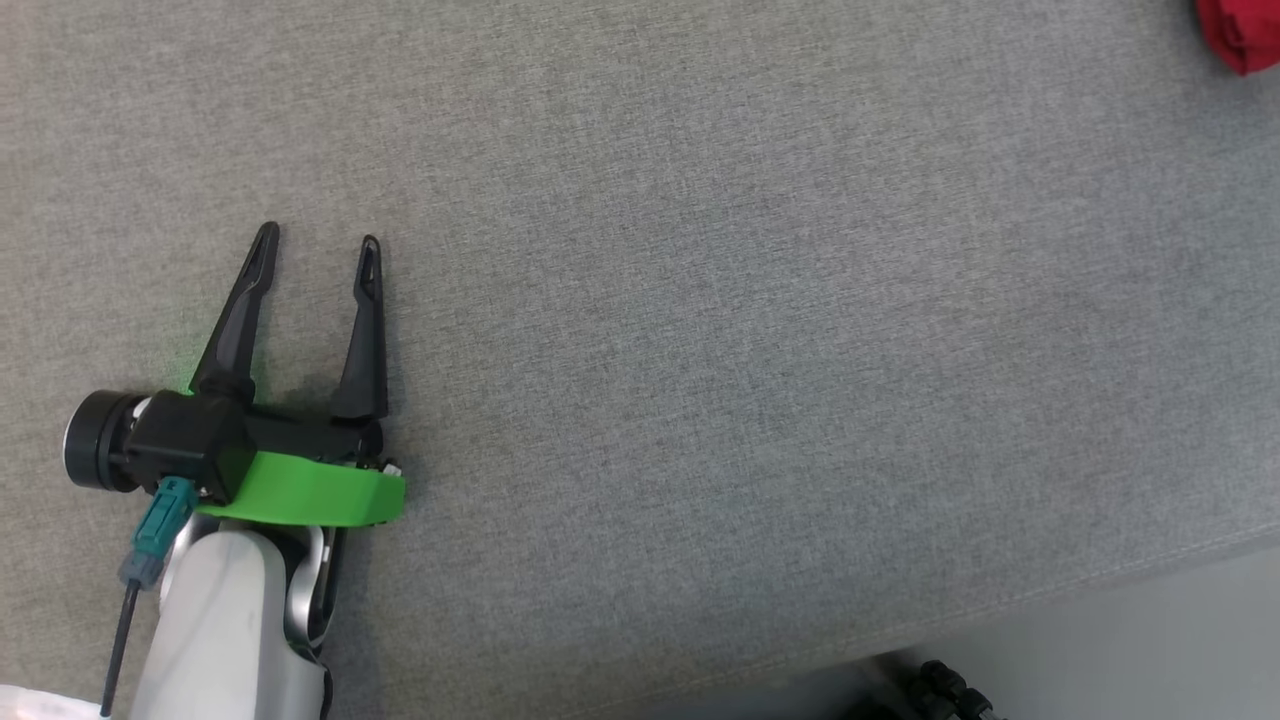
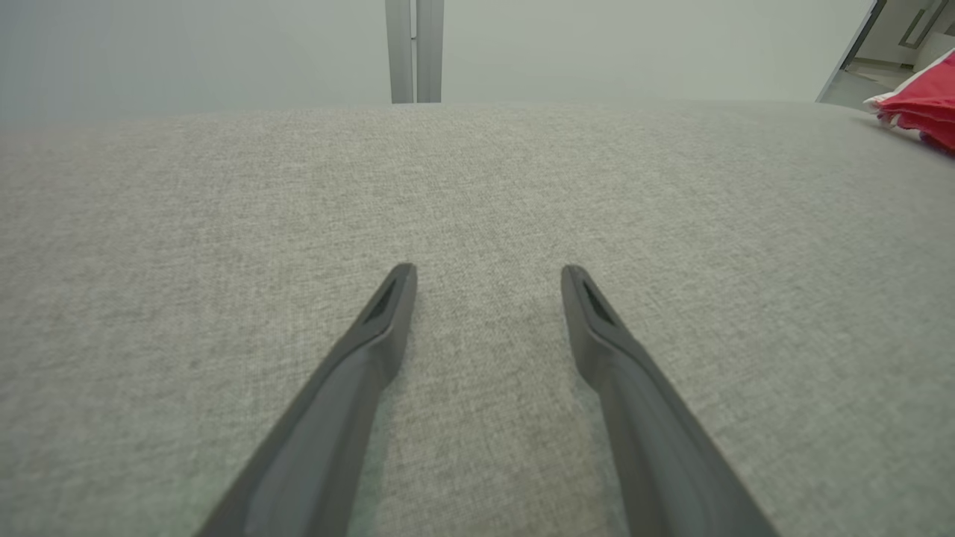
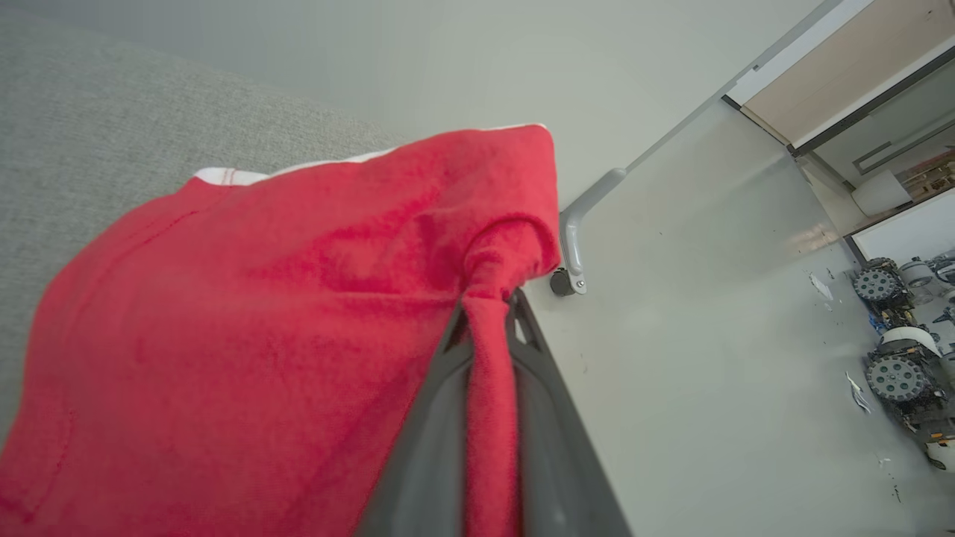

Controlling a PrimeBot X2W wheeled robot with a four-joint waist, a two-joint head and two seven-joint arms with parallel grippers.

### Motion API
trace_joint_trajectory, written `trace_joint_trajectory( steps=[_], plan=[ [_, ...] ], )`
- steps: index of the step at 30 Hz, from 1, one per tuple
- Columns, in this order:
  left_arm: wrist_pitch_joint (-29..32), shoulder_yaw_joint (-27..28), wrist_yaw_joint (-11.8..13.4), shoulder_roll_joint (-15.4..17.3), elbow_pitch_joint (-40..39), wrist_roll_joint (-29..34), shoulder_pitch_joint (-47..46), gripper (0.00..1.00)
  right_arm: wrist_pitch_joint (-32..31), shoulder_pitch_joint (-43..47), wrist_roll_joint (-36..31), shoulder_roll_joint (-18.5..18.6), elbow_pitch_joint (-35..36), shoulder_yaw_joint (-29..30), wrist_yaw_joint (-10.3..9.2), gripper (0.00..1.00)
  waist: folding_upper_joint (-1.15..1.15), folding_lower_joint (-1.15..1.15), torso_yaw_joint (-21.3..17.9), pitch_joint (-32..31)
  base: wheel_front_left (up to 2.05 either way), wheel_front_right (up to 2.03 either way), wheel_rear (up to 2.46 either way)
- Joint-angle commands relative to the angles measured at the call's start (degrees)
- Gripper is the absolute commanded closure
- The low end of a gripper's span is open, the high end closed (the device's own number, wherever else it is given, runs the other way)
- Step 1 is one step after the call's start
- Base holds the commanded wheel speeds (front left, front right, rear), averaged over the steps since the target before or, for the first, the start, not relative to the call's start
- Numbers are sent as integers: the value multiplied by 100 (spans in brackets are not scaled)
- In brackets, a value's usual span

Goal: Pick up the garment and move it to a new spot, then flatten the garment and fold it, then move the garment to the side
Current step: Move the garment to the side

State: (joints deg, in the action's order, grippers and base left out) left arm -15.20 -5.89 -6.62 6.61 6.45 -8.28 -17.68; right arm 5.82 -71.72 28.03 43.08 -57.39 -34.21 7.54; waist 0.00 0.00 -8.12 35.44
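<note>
The garment [image 3: 261, 335], red with a white-trimmed edge, is caught in the right jaws. They are clenched on a bunched fold, and a narrow strip of the cloth runs down between the two dark fingers [image 3: 433, 447], in line with them. From that pinch, in the right wrist view, the rest fans out to the left and downward over the grey fabric-covered desk [image 3: 89, 149], white trim uppermost. It is too crumpled to tell its long axis.

In the head view only a red corner [image 1: 1240, 35] shows at the far right of the desk [image 1: 700, 300]. It is well apart from the left jaws, which are spread wide and empty, their fingers [image 1: 240, 310] low over the near-left fabric.
</note>
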Motion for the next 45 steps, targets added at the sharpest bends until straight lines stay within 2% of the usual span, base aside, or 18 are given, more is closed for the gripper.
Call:
trace_joint_trajectory(
  steps=[1,2,3,4,5,12,17,24,32,40,45],
  plan=[
    [12,-19,-6,21,107,-41,-91,0,61,-126,-62,-7,-86,-21,-10,100,0,0,42,17,0,0,0],
    [12,-25,11,17,110,-49,-77,0,113,-174,-128,-8,-155,-36,-10,88,0,0,56,18,0,0,0],
    [12,-29,20,10,113,-55,-66,0,163,-220,-198,0,-206,-41,-10,66,0,0,67,19,0,0,0],
    [12,-41,25,3,123,-62,-58,0,207,-277,-274,0,-296,-44,-10,11,0,0,84,17,0,0,0],
    [12,-49,29,-4,139,-68,-56,0,259,-308,-339,3,-368,-50,-10,0,0,0,100,9,0,0,0],
    [12,-38,58,-95,235,-140,27,0,726,-460,-793,-156,-769,31,-10,0,0,0,212,-345,0,0,0],
    [7,92,100,-168,345,-261,263,0,927,-46,-602,-529,-592,387,-10,0,0,0,345,-981,0,0,0],
    [6,344,157,-212,531,-338,724,0,936,1143,-564,-899,725,1213,-9,0,0,0,571,-1789,0,0,0],
    [7,563,151,-204,643,-335,1146,0,938,3037,-967,-1754,2264,2276,-9,0,0,0,740,-2455,0,0,0],
    [6,668,161,-245,750,-348,1386,0,939,4582,-1224,-2472,3298,2695,-9,0,0,0,801,-2943,0,0,0],
    [7,685,140,-258,805,-334,1475,0,939,5361,-1230,-2761,3741,2763,-9,0,0,0,806,-3147,0,0,0]
  ],
)
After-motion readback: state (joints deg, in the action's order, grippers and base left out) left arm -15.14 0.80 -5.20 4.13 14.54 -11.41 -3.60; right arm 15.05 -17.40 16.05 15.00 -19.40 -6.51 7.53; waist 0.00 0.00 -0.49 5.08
